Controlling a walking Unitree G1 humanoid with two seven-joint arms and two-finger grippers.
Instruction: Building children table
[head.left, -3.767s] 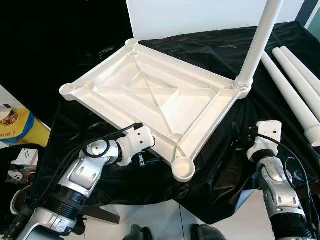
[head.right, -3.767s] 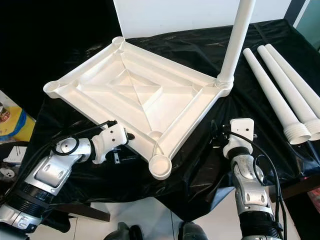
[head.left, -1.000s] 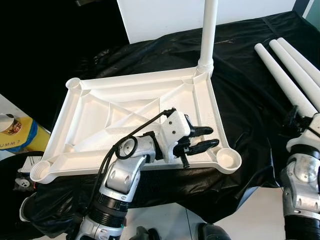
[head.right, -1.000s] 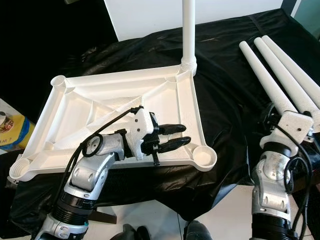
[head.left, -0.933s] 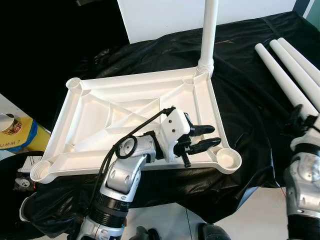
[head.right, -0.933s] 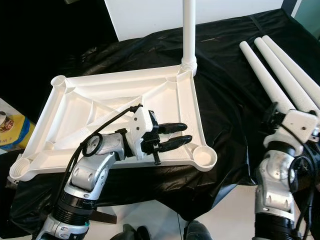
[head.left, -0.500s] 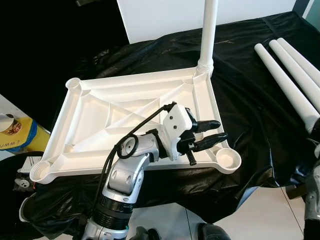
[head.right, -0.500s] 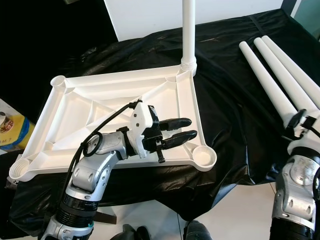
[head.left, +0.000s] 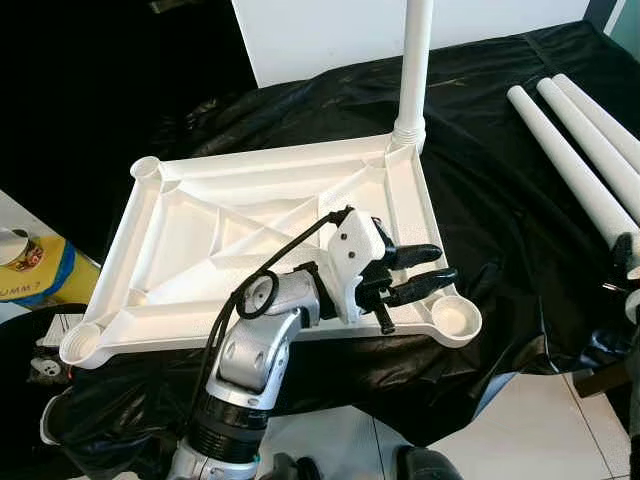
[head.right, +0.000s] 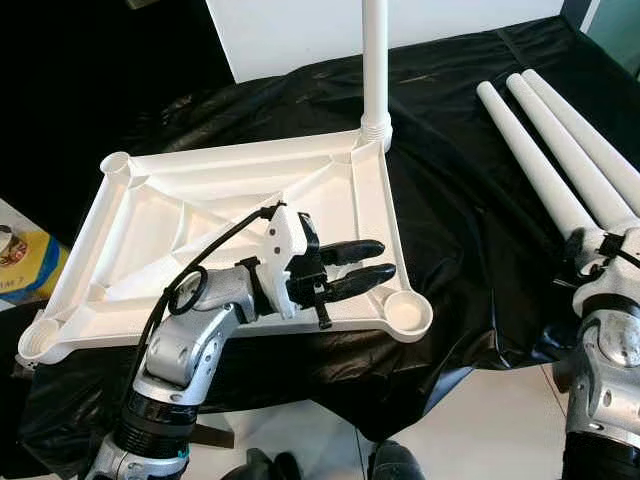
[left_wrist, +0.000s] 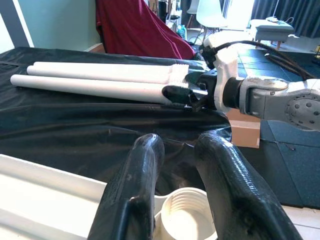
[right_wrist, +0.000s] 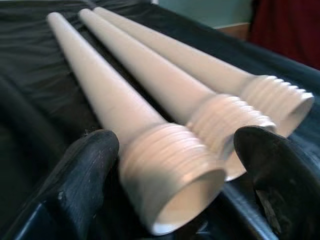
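Left eye view: upturned white tabletop (head.left: 230, 230) lying underside-up on a black cloth (head.left: 500, 200), one leg (head.left: 415, 60) already standing upright in the far right corner socket. Left gripper (head.left: 418, 272) poised over the tabletop's near right edge, fingers slightly parted, holding nothing, pointing toward the empty near right socket (head.left: 455, 318). Three loose legs (head.left: 590, 150) lying side by side on the cloth, well to the right.

Right eye view: same layout. Right gripper (head.right: 590, 258) down at the threaded ends of the loose legs, near the cloth's edge; other empty sockets visible at the near left corner (head.right: 38, 343) and the far left corner (head.right: 115, 160).

Left wrist view: two black fingers (left_wrist: 135, 195) a little apart, framing the threaded socket just below; beyond, the right arm reaching the leg ends.

Right wrist view: fingers (right_wrist: 85, 170) spread wide on either side of the nearest leg's threaded end (right_wrist: 167, 175), not closed on it; a second threaded end lying just beside, within the same span.

Risks, as a judgement: closing now likely to catch two legs together, or to pinch the threads rather than the smooth shaft. Round, tapered plastic apt to roll or slip, possibly off the cloth's near edge. Unheld tabletop liable to slide or turn during screwing.
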